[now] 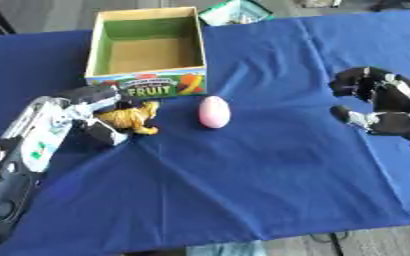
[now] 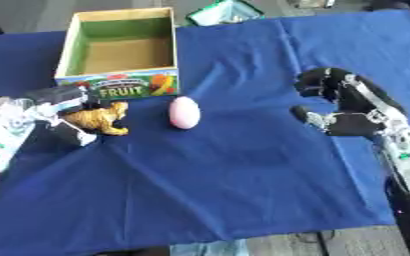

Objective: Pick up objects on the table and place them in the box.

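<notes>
A small yellow-brown toy animal (image 1: 131, 118) lies on the blue cloth just in front of the box, and my left hand (image 1: 93, 116) is curled round it from the left. A pink egg (image 1: 214, 111) rests on the cloth to the toy's right, untouched. The open cardboard box (image 1: 148, 84), with a green inside and "FRUIT" on its front, stands behind them and holds nothing that I can see. My right hand (image 2: 344, 107) hovers over the cloth at the right, well apart from the egg, fingers relaxed and holding nothing.
A blue cloth (image 1: 243, 180) covers the table; its front edge runs along the bottom of the view. A green and white packet (image 1: 235, 12) lies at the far edge behind the box.
</notes>
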